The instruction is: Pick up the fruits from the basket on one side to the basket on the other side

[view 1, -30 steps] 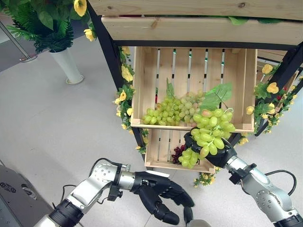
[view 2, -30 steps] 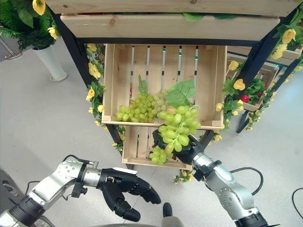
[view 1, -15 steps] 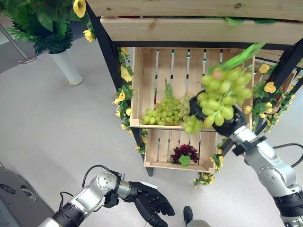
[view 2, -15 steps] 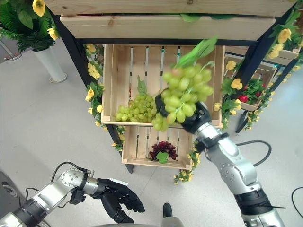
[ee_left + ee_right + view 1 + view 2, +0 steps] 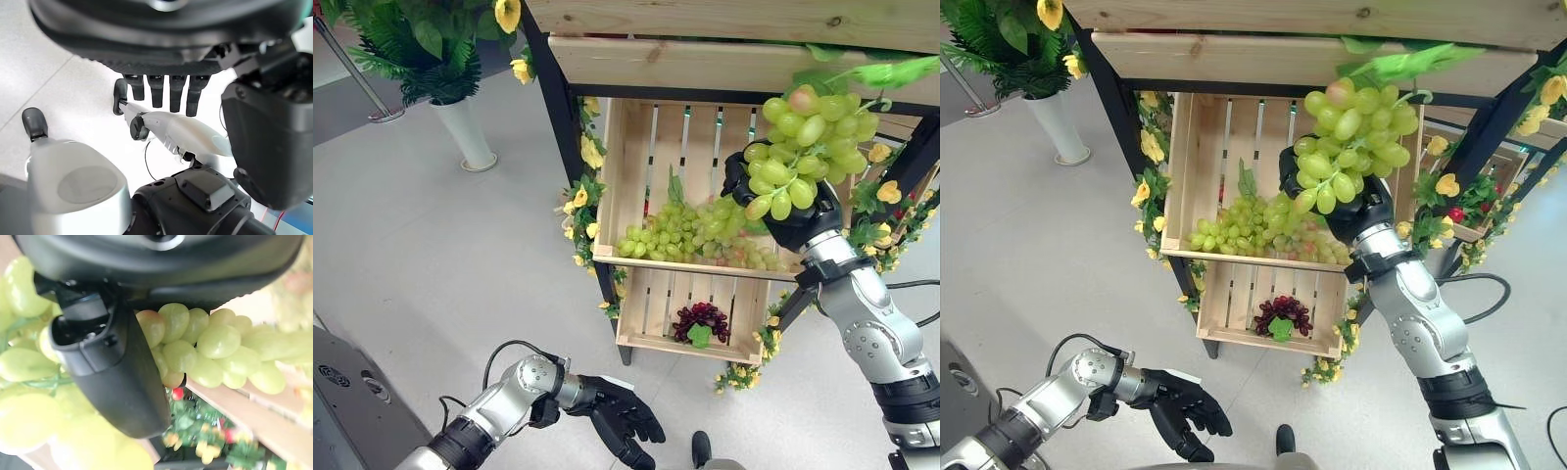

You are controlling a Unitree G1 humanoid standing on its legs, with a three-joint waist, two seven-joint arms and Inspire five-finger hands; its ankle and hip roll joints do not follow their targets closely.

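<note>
Left eye view: the left hand (image 5: 619, 419) hangs low over the floor with relaxed fingers, holding nothing. Farther away, the right hand (image 5: 790, 221) grips a green grape bunch (image 5: 806, 147), raised before the middle crate (image 5: 619, 176), where more green grapes (image 5: 677, 233) lie.

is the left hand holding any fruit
No, the left hand hangs low over the floor with relaxed fingers and nothing in it.

No text, label, number or sign can be read anywhere here. The wooden crates, the grapes and the floor carry no print that can be made out.
</note>
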